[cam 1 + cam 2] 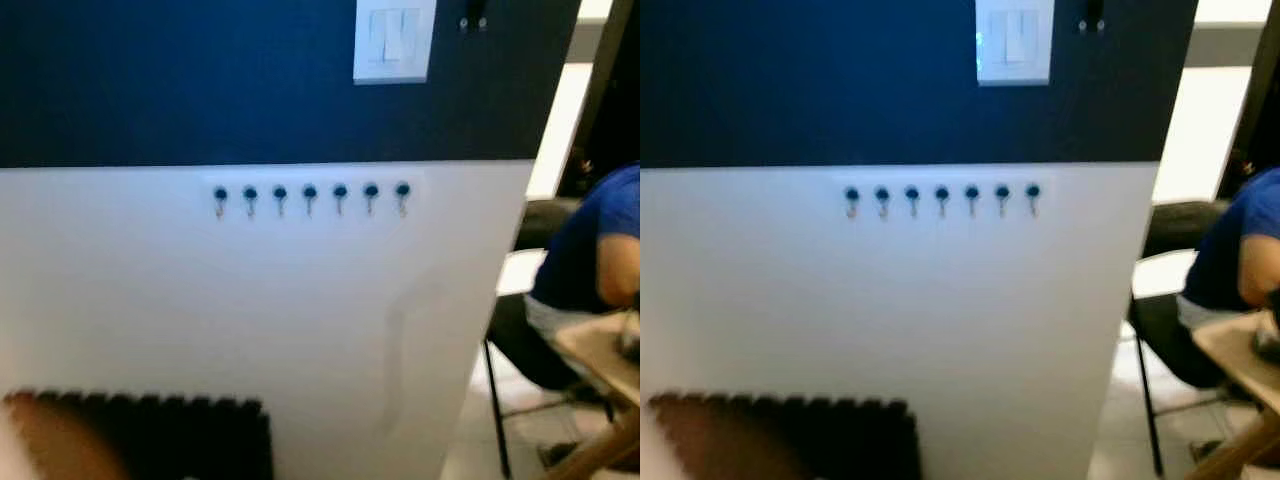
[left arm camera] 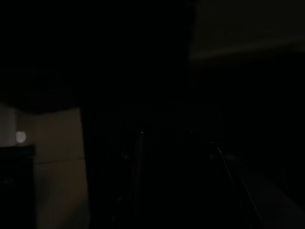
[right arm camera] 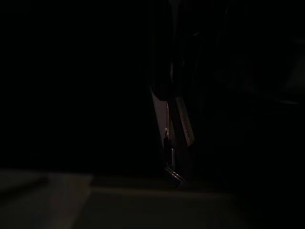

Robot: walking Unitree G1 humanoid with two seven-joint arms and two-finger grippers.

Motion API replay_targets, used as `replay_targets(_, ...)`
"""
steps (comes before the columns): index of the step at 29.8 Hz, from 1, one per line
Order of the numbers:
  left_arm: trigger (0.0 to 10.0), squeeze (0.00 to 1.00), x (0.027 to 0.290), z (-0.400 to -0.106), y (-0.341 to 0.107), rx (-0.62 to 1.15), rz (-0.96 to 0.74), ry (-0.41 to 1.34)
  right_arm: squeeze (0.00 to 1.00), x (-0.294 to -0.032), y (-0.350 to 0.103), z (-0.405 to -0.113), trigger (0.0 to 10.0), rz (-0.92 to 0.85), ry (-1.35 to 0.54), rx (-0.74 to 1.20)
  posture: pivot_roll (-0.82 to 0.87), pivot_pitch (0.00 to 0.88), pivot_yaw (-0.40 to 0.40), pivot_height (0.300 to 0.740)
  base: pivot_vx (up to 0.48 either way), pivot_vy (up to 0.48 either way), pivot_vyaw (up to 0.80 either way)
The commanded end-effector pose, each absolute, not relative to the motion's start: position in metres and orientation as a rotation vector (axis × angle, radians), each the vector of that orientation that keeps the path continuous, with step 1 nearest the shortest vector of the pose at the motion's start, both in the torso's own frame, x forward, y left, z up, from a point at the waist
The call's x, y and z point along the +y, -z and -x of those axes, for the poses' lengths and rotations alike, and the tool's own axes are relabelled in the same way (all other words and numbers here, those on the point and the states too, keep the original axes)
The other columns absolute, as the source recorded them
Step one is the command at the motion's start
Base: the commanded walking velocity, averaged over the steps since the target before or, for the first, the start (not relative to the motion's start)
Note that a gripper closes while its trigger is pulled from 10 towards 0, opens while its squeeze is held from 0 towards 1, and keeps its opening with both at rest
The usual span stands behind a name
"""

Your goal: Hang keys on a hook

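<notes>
Facing the wall, a two-tone surface is seen from the head camera: dark navy above, white below. At the far left bottom, a dark brown scalloped-edged panel point(image 1: 140, 435) is seen low against the white part. Further right, a row of seven small dark-headed metal hooks point(image 1: 310, 197) is fixed just under the line where navy meets white; all seven appear bare. Above the right end of the row, a white triple rocker light switch point(image 1: 395, 40) is mounted on the navy part. Past the wall's right edge, a person in a blue top point(image 1: 590, 250) is seated on a black chair at a pale wooden desk point(image 1: 600, 350).

The left wrist view is very dark, and little beyond pale blocks can be made out; whether the left jaws are open or closed cannot be told. In the right wrist view, a thin pale strip with a small metallic glint point(image 3: 174, 143) is dimly seen hanging down. It may be the keys, but this cannot be confirmed, nor can the state of the right jaws.

Keys are judged light, rigid and slippery, apt to swing and jingle. A grip is best taken near the ring, so that the ring's opening is left free to be slipped over a hook tip.
</notes>
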State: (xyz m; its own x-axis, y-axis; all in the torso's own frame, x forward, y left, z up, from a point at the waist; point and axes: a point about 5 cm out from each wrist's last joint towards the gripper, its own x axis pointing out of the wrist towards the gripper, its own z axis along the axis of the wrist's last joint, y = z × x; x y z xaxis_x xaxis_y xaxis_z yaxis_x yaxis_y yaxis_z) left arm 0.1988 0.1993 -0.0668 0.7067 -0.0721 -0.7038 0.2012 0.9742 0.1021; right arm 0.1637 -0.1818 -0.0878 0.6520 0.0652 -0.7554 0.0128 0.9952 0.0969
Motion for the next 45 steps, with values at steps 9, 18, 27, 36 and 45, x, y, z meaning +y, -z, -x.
replay_targets(9, 10.0, 0.00, 0.204, -0.193, 0.070, 0.792, -0.219, 0.125, 0.00, -0.180, 0.089, -0.161, 10.0, -0.124, 0.001, 0.859, 0.08, 0.007, 0.019, 0.740, 0.000, 0.000, 0.52)
replay_targets(18, 10.0, 0.00, 0.199, -0.197, 0.068, 0.769, -0.182, 0.121, 0.00, -0.183, 0.086, -0.167, 10.0, -0.126, 0.011, 0.833, 0.07, 0.007, 0.016, 0.740, 0.000, 0.000, 0.00)
replay_targets(27, 10.0, 0.00, 0.196, -0.199, 0.068, 0.774, -0.205, 0.149, 0.00, -0.183, 0.085, -0.168, 10.0, -0.128, 0.014, 0.828, 0.08, 0.008, 0.015, 0.740, 0.000, -0.256, 0.00)
replay_targets(36, 10.0, 0.00, 0.197, -0.200, 0.067, 0.776, -0.202, 0.132, 0.00, -0.182, 0.083, -0.172, 10.0, -0.131, 0.006, 0.809, 0.07, 0.008, 0.013, 0.740, 0.000, -0.053, 0.00)
replay_targets(45, 10.0, 0.00, 0.197, -0.205, 0.063, 0.750, -0.226, 0.169, 0.00, -0.179, 0.072, -0.193, 10.0, -0.128, -0.025, 0.714, 0.07, 0.001, 0.012, 0.740, 0.000, 0.000, 0.00)
